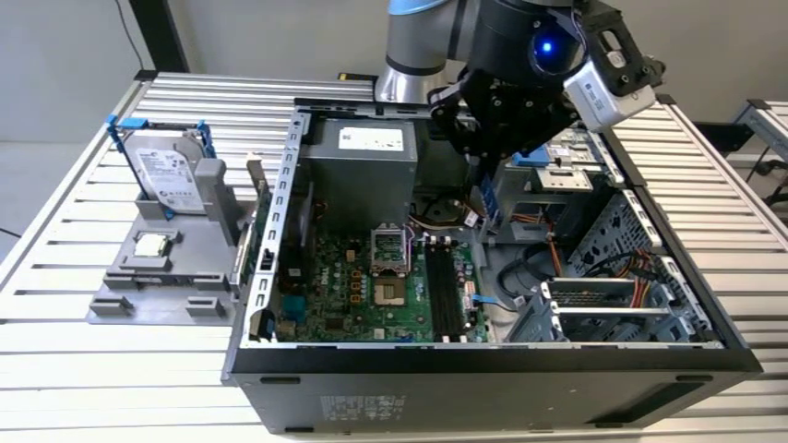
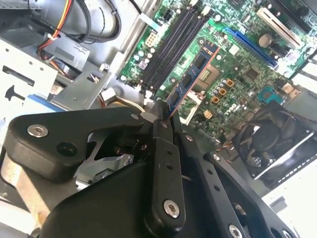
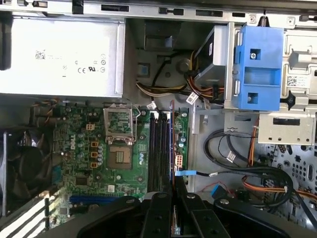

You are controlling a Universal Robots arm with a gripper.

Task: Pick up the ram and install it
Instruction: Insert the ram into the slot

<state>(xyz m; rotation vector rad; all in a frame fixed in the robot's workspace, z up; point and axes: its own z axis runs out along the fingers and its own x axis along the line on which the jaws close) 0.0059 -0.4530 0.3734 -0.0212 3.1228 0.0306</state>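
The gripper (image 2: 161, 118), clenched on the ram (image 2: 190, 74), holds it edge-down over the slots (image 2: 174, 43) along the motherboard (image 2: 247, 74) edge; seating it well, I judge, needs it parallel to one slot, notch matched, pressure even.

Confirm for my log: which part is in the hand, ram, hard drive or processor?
The ram, a thin stick in the hand; hard drive and processor sit outside the case.

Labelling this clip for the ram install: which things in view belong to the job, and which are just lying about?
Job: ram, clamped in the gripper; memory slots on the motherboard.
Lying about: hard drive; processor chip on the grey stand.
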